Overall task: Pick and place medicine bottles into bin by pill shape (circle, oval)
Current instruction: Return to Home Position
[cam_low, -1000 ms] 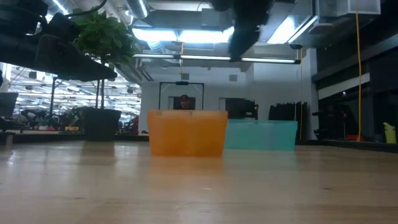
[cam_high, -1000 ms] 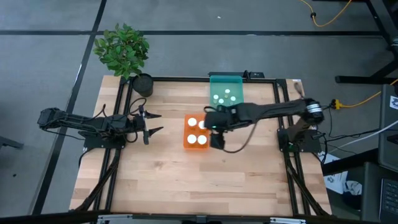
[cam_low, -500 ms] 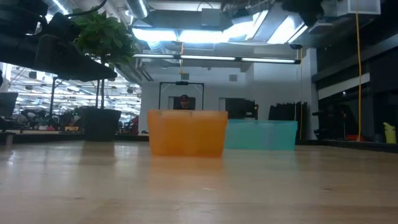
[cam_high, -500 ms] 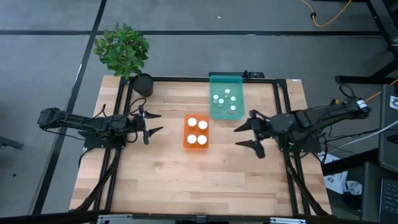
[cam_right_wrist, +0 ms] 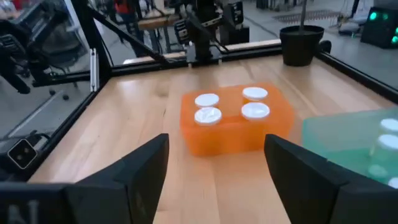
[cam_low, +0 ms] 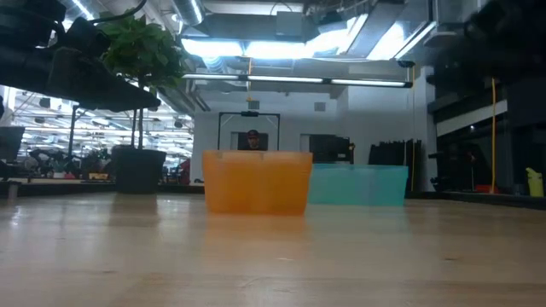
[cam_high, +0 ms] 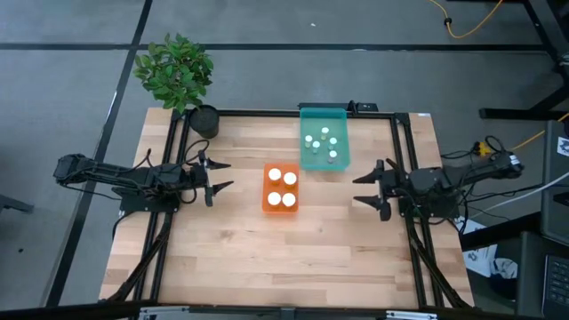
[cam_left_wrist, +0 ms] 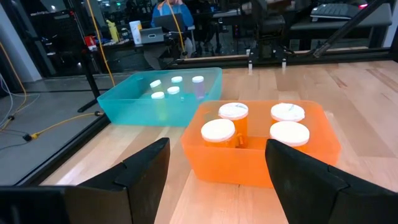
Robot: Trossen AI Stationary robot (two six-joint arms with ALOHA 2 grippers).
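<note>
**Nine bottles binned; right arm drawn back from the orange bin**

Nearest ground: the pale wooden tabletop (cam_high: 267,258) carries no loose bottle in any view.

Table sides: the right gripper (cam_high: 360,189) now sits at the table's right edge, well apart from both bins, with its fingers spread and nothing held. A second ago it hung over the right side of the orange plastic bin (cam_high: 266,187). Half a second ago it was already clear and partway out. The left gripper (cam_high: 222,175) has not shifted in that interval. It is at the table's left, fingers apart and empty, facing the orange bin.

Table centre: with the arm gone, the orange bin shows four white-capped medicine bottles (cam_high: 290,179) standing upright, two by two. All four caps showed a second ago, one lying partly under the arm. The left wrist view shows amber bodies below the caps.

Further back: the translucent teal plastic bin (cam_high: 324,110), just behind and to the right of the orange one, holds five smaller white-capped bottles (cam_high: 325,133). That count is unchanged.

Far corner: a green potted plant (cam_high: 175,69).

Finding: four plus five makes nine bottles, all binned. In my judgement the sorting is done and the right arm's withdrawal is its retreat to rest. Pill shapes cannot be read here, so whether the sort is correct remains unverified.
</note>
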